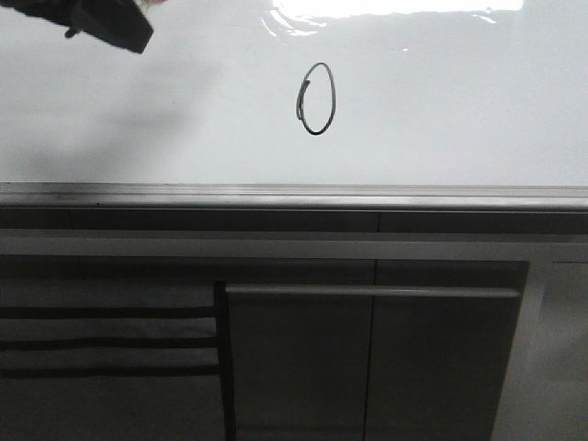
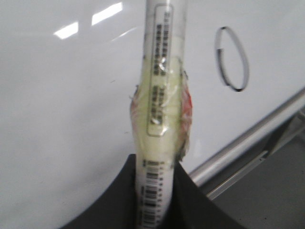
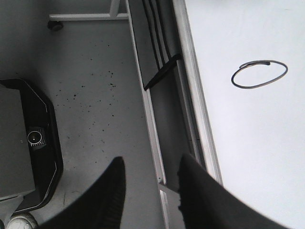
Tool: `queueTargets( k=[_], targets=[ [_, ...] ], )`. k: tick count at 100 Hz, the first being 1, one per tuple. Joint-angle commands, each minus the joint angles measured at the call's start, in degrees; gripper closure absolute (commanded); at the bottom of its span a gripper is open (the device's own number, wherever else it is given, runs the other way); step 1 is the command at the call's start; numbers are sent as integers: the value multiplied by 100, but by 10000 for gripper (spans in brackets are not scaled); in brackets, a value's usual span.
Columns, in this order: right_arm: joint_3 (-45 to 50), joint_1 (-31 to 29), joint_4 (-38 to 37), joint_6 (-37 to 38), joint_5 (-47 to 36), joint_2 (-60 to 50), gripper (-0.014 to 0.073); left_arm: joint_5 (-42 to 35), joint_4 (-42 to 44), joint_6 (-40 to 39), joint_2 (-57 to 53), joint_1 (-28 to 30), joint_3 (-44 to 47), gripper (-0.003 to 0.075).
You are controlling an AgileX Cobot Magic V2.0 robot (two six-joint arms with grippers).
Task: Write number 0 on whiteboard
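My left gripper (image 2: 153, 191) is clamped on the marker pen (image 2: 159, 102), its two dark fingers pressed against the barrel on either side; the pen points out over the whiteboard (image 1: 459, 101), though its tip is cut off by the frame, so I cannot say whether it touches the surface. In the front view I get only a dark corner of that left arm (image 1: 106, 20) at the far left, above the board; the rest is out of frame. My right gripper (image 3: 150, 188) hangs with its fingers spread and nothing between them, over the grey edge strip (image 3: 198, 100) at the board's near side and the speckled floor (image 3: 95, 95) beyond. The number 0 (image 1: 317, 98) sits on the whiteboard a little right of centre, a thin closed oval with overlapping stroke ends; glare washes out the board's far edge.
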Motion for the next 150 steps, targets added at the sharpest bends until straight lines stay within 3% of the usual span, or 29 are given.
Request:
queueTargets(
  k=[1,33,77,104,128,141,150],
  targets=[
    [-177,-46,88,88,294,-153,355,-397,-392,-83,155,387,-358,710],
    [-177,-46,88,100,294,-153,355,-142,-404,-87,993,922,-987,703],
    [-177,-46,88,113,294,-161,355,235,-314,-101,1205,922,-1167,493],
    [-177,-46,88,112,294,-161,355,351,-276,-101,1194,922,-1167,418],
    [-177,-46,88,112,294,-161,355,600,-237,-101,1094,922,-1167,415],
    [-177,-51,-88,497,294,-325,355,921,-64,-89,671,922,-1167,415],
    [-177,-101,-496,1166,294,-595,355,1378,-54,-89,209,922,-1167,415]
  ],
)
